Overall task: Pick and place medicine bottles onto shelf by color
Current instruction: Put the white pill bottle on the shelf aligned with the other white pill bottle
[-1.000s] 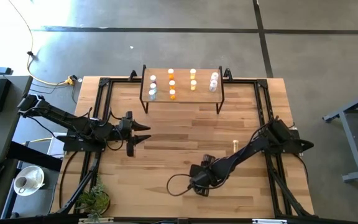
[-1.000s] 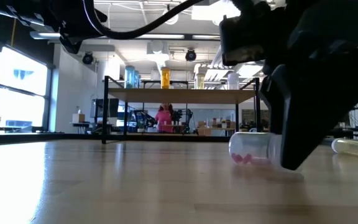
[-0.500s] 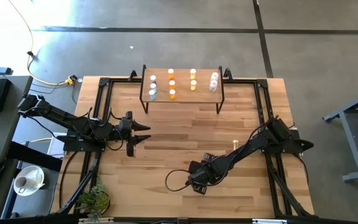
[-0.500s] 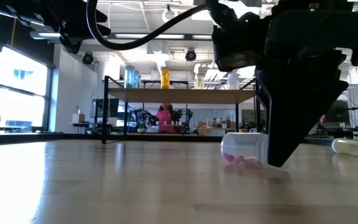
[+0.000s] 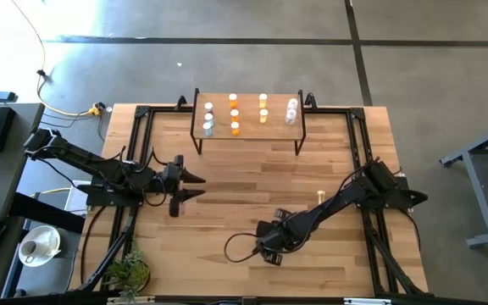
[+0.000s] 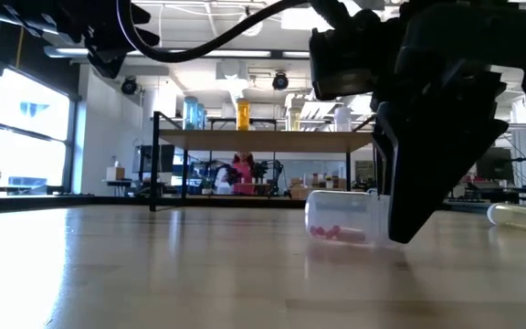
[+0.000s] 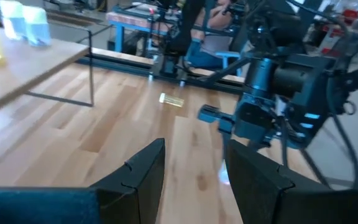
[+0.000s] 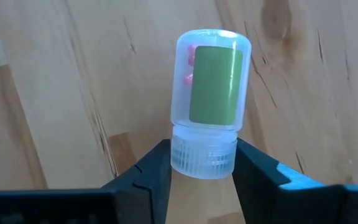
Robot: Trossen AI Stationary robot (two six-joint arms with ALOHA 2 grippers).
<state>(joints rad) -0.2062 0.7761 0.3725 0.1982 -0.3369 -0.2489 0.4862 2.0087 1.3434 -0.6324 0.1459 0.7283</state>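
Observation:
A clear medicine bottle (image 8: 213,87) with pink pills and a green label lies on its side near the table's front middle (image 6: 341,219). My right gripper (image 8: 202,171) is shut on it and hides it in the high view (image 5: 265,248). A yellowish bottle (image 5: 320,196) lies on its side on the table, farther right. The shelf (image 5: 248,135) stands at the far edge on thin black legs, with several bottles standing upright on it. My left gripper (image 5: 196,186) hovers open at the table's left, holding nothing (image 7: 191,180). My right gripper pinches the bottle's ribbed white cap (image 8: 202,155) between its two fingers (image 8: 154,169), which lie across the bottle. They come slanting down from the table's right (image 6: 409,210). The bottle stays level, body toward the table's left; I cannot tell if it is clear of the table.
Black frame rails run along the table's left (image 5: 138,161) and right (image 5: 358,144) sides. A cable loop (image 5: 235,250) trails from my right arm. Bare wood (image 5: 252,182) lies between the shelf and my grippers.
My right gripper has shut on the bottle's cap. It has moved a little toward the table's left and has taken the bottle along, still on its side.

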